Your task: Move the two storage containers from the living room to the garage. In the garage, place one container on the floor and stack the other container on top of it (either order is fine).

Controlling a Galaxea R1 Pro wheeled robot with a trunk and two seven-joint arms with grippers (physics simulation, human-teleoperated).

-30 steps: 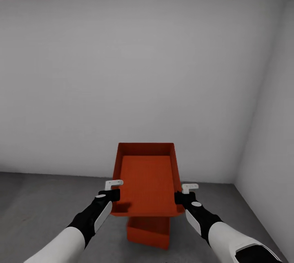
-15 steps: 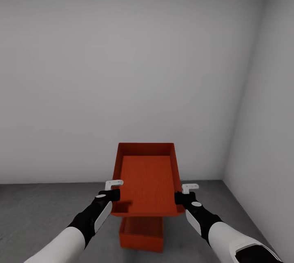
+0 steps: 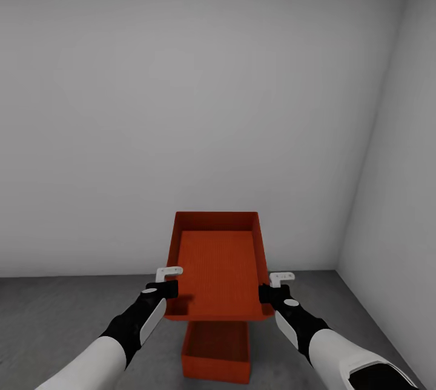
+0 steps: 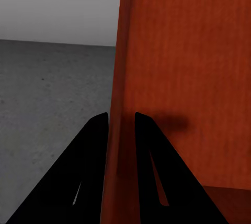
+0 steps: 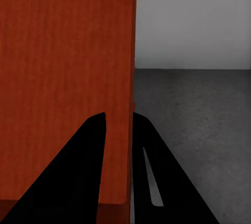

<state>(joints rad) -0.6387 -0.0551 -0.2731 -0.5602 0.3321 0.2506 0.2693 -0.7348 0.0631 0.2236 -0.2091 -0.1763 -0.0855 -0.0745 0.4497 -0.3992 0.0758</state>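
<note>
The left gripper (image 3: 162, 289) has its jaws closed on the left wall of the upper container (image 3: 219, 269), a plain orange-red rectangular bin with tapered walls and a finely ribbed bottom. The right gripper (image 3: 270, 291) clamps the opposite wall in the same way. The bin is held in the air, above the lower container (image 3: 216, 355), which stands on the rough, mottled grey floor (image 3: 60, 317) of the garage. Smooth pale walls (image 3: 200, 117) meet in a corner at the right; bare floor lies on both sides.
</note>
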